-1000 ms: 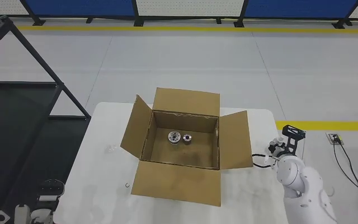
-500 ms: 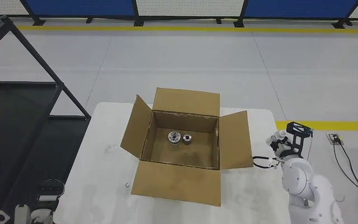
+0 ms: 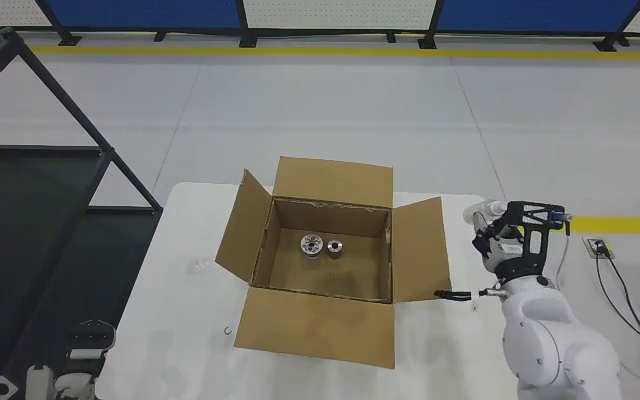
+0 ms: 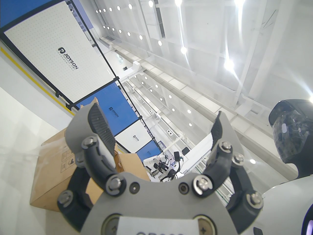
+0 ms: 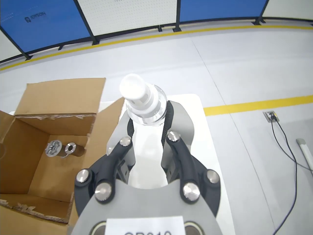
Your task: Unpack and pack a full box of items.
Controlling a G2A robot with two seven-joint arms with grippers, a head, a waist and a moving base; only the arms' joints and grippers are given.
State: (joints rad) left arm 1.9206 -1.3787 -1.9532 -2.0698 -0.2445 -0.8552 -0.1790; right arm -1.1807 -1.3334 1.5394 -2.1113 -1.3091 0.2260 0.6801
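one box [image 3: 315, 325], two metal parts [image 3: 312, 244], one bottle [image 5: 144, 105]

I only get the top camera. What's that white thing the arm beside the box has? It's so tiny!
Observer: The right gripper is shut on a clear bottle; the white bit is its cap.
Operator: Does the other arm have anything?
Observer: No, the left gripper is open and holds nothing, aimed up at the ceiling.
Operator: And the two things in the box?
Observer: A silvery part with several holes in its face and a brownish part with one hole, side by side.
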